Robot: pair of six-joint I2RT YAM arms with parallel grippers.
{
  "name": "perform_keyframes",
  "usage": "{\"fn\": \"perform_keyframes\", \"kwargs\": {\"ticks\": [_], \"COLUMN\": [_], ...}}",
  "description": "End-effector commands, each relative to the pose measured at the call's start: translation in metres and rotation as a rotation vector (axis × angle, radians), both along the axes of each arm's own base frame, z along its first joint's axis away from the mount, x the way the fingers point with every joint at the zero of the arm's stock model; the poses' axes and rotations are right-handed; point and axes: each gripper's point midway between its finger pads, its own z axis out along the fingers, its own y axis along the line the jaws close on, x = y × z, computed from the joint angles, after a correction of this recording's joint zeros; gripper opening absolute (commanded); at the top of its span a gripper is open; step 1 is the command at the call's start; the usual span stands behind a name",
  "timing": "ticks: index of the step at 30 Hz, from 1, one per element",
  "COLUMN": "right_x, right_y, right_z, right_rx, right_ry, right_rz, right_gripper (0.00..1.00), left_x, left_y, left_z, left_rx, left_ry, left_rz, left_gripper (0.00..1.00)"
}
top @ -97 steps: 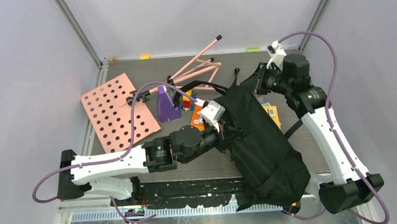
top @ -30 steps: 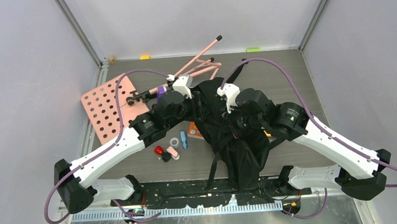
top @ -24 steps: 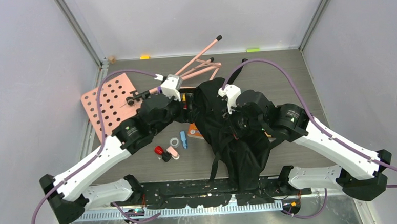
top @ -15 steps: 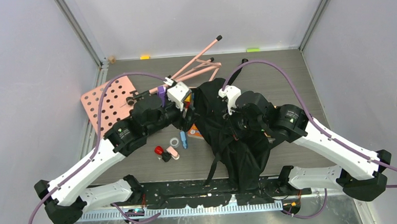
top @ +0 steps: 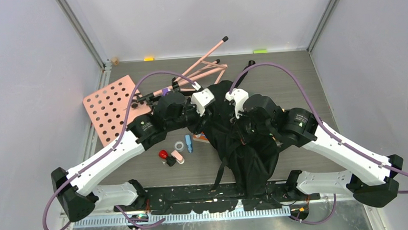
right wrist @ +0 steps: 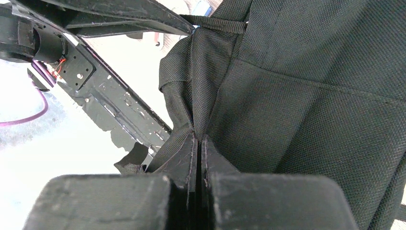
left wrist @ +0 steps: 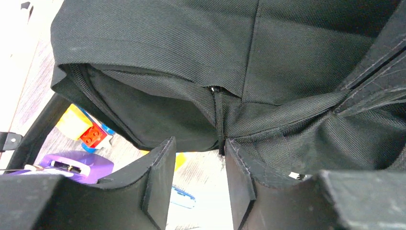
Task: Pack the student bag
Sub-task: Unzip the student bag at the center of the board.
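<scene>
Right wrist view shows the right pincer [right wrist: 197, 138] pressed together on a fold of the large black soft fabric backpack [right wrist: 311, 72], which hangs bunched over the middle of the grey counter [top: 294, 73]. The left pincer [left wrist: 198, 143] stands spread, with its tips just beside the backpack's fabric.

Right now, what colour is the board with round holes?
The board is salmon pink, best seen in the top external view.

student bag [top: 249, 155] blocks centre, pegboard [top: 109, 107] left — room far right
</scene>
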Motion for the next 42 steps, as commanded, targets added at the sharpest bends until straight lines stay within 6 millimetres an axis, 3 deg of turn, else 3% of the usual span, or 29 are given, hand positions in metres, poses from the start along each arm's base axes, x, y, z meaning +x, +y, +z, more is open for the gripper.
{"fn": "perform_keyframes", "kwargs": {"ticks": [1,6,8,9,14,19,25,33,42], "right_x": [0.001,0.001,0.001,0.001,0.001,-0.002,-0.002,0.0,0.001], "right_y": [-0.01,-0.011,-0.011,-0.011,-0.013,-0.017,-0.025,-0.035,-0.037], "right_z": [-0.007,-0.009,-0.008,-0.009,-0.013,-0.016,-0.021,-0.02,-0.019], "right_rx": [-0.027,-0.028,-0.027,-0.03,-0.046,-0.066,-0.106,-0.128,-0.133], "right_ry": [-0.004,-0.005,-0.005,-0.005,0.002,0.02,0.028,0.02,0.027], "right_rz": [-0.032,-0.038,-0.038,-0.037,-0.041,-0.046,-0.07,-0.113,-0.139], "right_gripper": [0.01,0.0,0.01,0.0,0.0,0.0,0.0,0.0,0.01], "left_x": [0.0,-0.007,-0.008,-0.007,-0.001,0.019,0.032,0.077,0.115], "left_y": [-0.011,-0.016,-0.018,-0.018,-0.014,-0.003,-0.002,0.029,0.058], "left_z": [0.034,0.031,0.032,0.032,0.048,0.069,0.087,0.081,0.068], "left_rx": [-0.088,-0.104,-0.113,-0.115,-0.141,-0.181,-0.296,-0.442,-0.518], "left_ry": [-0.063,-0.041,-0.026,-0.02,-0.043,-0.061,0.013,0.139,0.192], "left_rz": [-0.049,-0.085,-0.087,-0.08,-0.027,0.125,0.223,0.451,0.546], "left_gripper": [0.43,0.28,0.03,0.0,0.0,0.0,0.0,0.0,0.0]}}
